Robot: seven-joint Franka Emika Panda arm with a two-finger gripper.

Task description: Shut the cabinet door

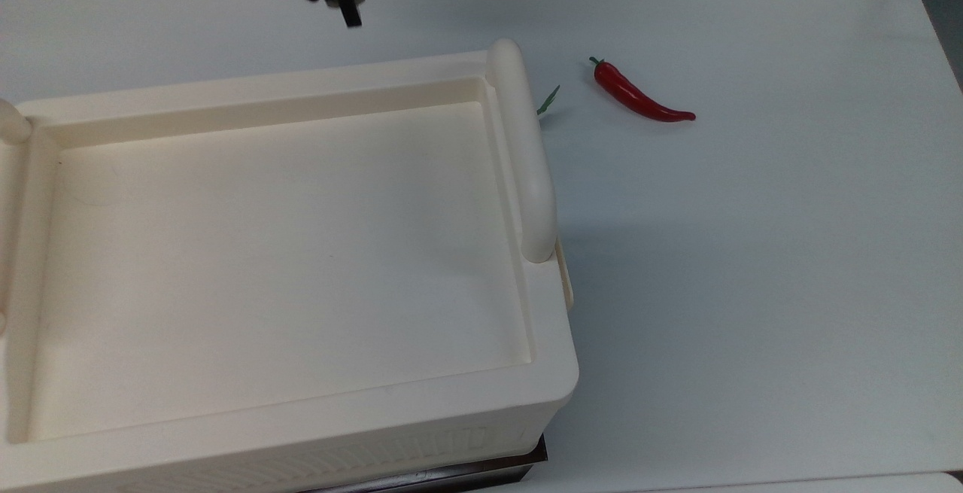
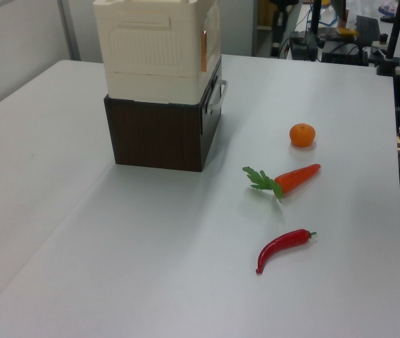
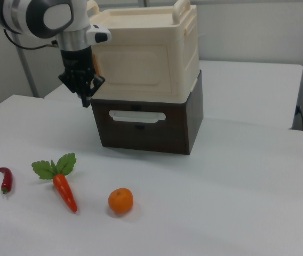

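**Materials and finishes**

Cream plastic on the cabinet (image 3: 157, 53), smooth and faintly satin, ribbed on the side panel in the left view. Same smooth cream plastic on the cabinet door (image 3: 135, 66), with a raised rim. Dark brown base (image 3: 146, 125), matt, wood-like. Smooth matt white table (image 1: 752, 252). Glossy red skin on the chilli (image 1: 639, 98), with bright highlights. Satin orange on the carrot (image 3: 65, 192), leafy matt green top. Dimpled, slightly shiny peel on the orange (image 3: 120, 201). Matt black metal or plastic on the gripper (image 3: 84, 90), glossy white shell on the arm (image 3: 45, 16) above.
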